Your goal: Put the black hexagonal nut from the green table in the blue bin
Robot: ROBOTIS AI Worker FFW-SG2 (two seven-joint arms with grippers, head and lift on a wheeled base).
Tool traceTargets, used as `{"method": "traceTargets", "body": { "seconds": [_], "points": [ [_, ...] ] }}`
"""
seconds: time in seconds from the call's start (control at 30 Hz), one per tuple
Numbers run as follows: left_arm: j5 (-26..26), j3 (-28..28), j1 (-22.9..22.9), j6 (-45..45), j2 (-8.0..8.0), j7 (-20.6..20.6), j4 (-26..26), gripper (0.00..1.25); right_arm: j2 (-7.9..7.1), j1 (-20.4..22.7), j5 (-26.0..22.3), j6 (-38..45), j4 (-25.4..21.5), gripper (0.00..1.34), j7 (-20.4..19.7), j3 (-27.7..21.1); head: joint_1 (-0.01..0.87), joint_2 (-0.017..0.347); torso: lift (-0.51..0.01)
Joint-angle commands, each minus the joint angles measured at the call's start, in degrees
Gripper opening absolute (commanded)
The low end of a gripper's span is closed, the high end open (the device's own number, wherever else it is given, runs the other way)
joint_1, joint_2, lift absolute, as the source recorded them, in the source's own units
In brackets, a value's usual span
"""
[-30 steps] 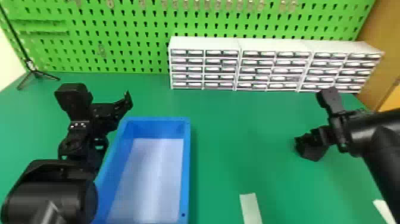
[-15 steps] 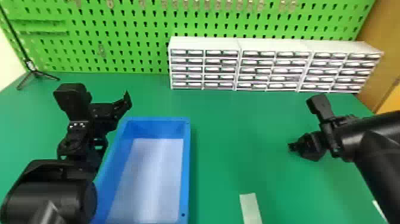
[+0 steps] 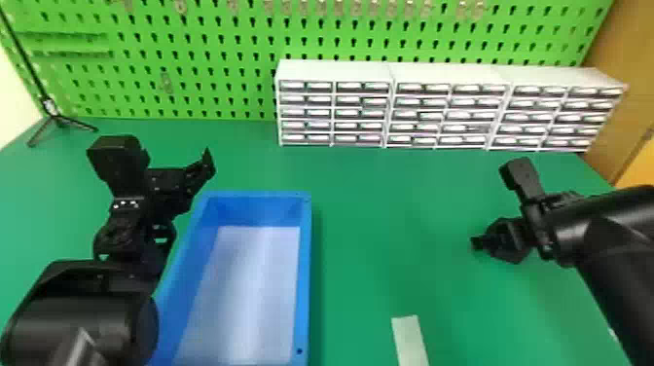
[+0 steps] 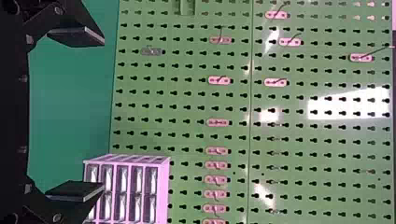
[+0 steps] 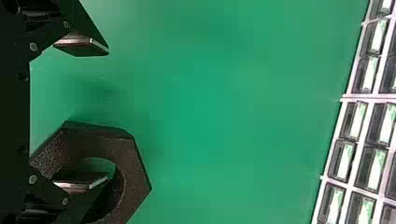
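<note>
My right gripper (image 3: 486,242) is low over the green table at the right in the head view, over the black hexagonal nut (image 3: 518,254), which it partly covers. In the right wrist view the right gripper (image 5: 81,114) has its fingers wide apart; one overlaps the nut (image 5: 136,175) across its hole, the other is well outside it with green table between. Whether that finger is inside the hole or above it, I cannot tell. The blue bin (image 3: 302,272) holds nothing visible. Left of the bin is my idle left gripper (image 3: 197,175), open in the left wrist view (image 4: 88,114).
White drawer cabinets (image 3: 336,73) line the table's back, against a green pegboard (image 3: 219,58). A pale strip (image 3: 410,340) lies near the front, between bin and right arm. A black tripod stand (image 3: 58,119) is at the back left.
In the head view my right gripper has moved down over the nut, covering more of it. The left arm has stayed in place.
</note>
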Motion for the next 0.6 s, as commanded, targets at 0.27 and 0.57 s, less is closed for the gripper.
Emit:
{"method": "traceTargets", "body": {
  "seconds": [0.27, 0.57],
  "points": [
    [0.00, -0.04, -0.09, 0.00, 0.00, 0.00, 0.00, 1.06, 0.44, -0.18, 0.87, -1.43, 1.81, 1.00, 0.00, -0.01, 0.686, 0.028, -0.096],
    [0.00, -0.04, 0.00, 0.00, 0.00, 0.00, 0.00, 1.06, 0.44, -0.18, 0.87, -2.04, 2.33, 0.96, -0.09, 0.25, 0.686, 0.028, -0.096]
  ]
}}
